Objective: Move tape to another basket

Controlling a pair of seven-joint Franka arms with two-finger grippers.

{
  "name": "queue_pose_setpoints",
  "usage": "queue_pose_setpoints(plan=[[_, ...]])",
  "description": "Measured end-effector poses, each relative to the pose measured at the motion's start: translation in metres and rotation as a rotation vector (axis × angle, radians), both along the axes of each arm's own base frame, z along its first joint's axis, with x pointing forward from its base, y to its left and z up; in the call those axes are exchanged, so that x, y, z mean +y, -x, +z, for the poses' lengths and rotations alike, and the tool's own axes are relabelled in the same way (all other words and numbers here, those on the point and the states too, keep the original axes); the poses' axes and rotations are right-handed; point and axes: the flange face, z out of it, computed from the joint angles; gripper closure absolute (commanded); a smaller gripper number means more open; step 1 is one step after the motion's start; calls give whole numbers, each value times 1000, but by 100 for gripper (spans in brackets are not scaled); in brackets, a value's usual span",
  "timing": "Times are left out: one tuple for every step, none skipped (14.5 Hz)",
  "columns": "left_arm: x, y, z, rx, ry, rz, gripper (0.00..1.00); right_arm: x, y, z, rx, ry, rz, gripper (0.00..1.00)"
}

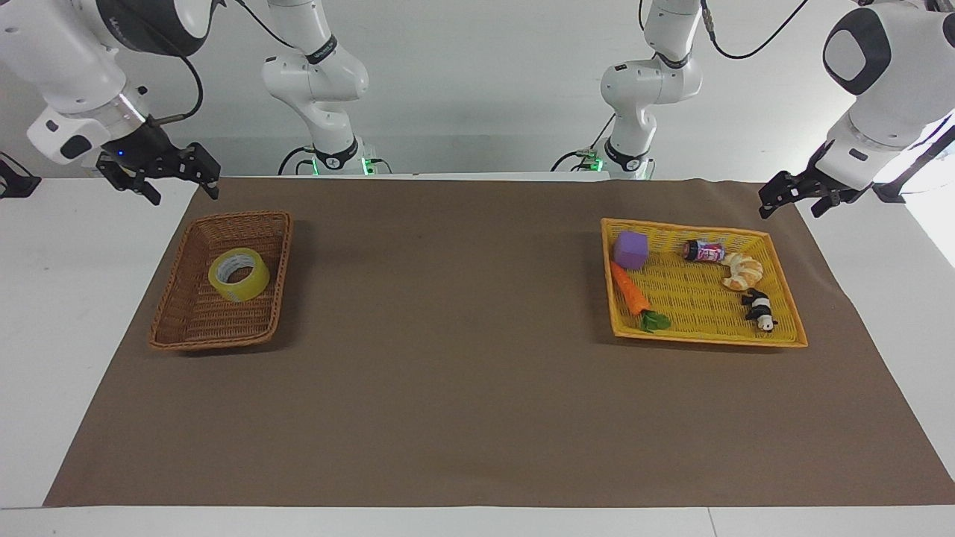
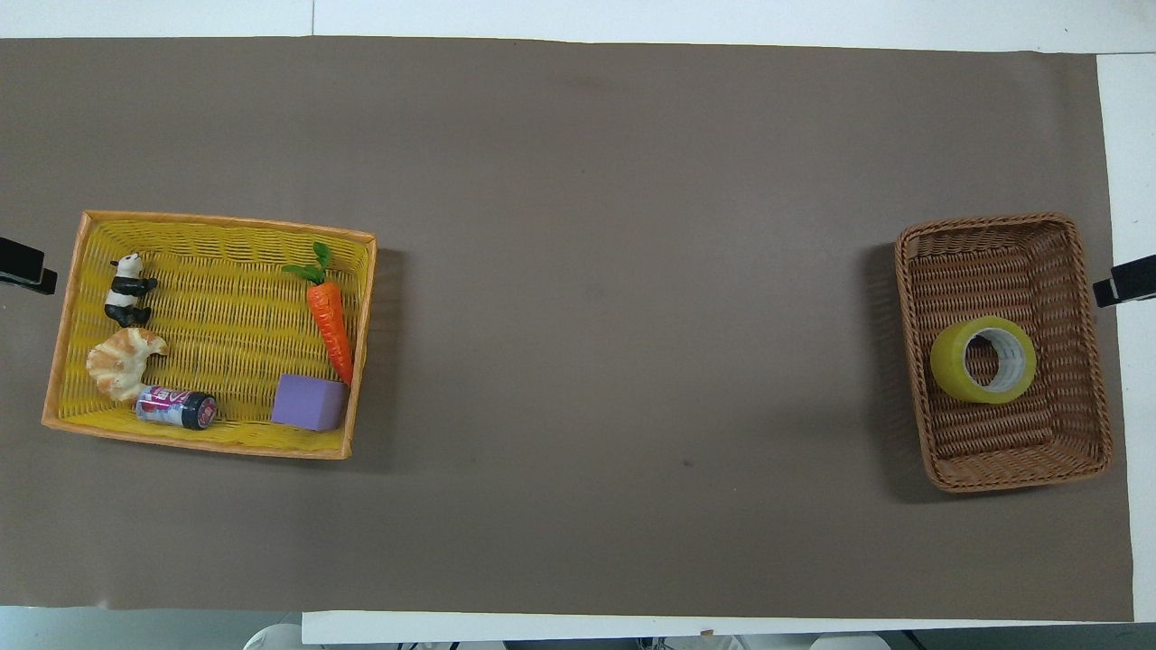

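Observation:
The tape (image 1: 239, 274), a yellow roll with a pale core, lies in the brown wicker basket (image 1: 224, 343) at the right arm's end of the table. It also shows in the overhead view (image 2: 983, 359), in the middle of the basket (image 2: 993, 221). My right gripper (image 1: 185, 192) is open and empty, raised over the mat's corner beside the basket, clear of the tape. Only its tip (image 2: 1124, 291) shows in the overhead view. My left gripper (image 1: 788, 209) is open and empty, and waits over the mat's edge beside the yellow tray.
The flat yellow tray (image 1: 709, 339) at the left arm's end holds a purple block (image 1: 631, 249), a carrot (image 1: 631, 292), a small can (image 1: 704, 251), a croissant toy (image 1: 741, 271) and a panda figure (image 1: 759, 309). Brown mat (image 1: 448, 335) lies between tray and basket.

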Motion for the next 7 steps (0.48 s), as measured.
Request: queue_pose_setpoints(plan=[[-4, -1, 0, 2, 0, -6, 0, 4, 2, 10, 12, 4, -6, 0], [-5, -2, 0, 7, 0, -9, 0, 10, 3, 18, 27, 5, -18, 0], [-5, -2, -1, 10, 0, -9, 0, 18, 2, 24, 39, 9, -32, 0], [-5, -2, -1, 12, 0, -8, 0, 24, 1, 26, 50, 12, -41, 0], [-5, -2, -2, 14, 0, -8, 0, 30, 0, 24, 62, 13, -41, 0], [-4, -2, -2, 15, 0, -8, 0, 35, -1, 23, 67, 14, -37, 0], [-4, -2, -3, 17, 1, -7, 0, 37, -1, 22, 68, 15, -37, 0]])
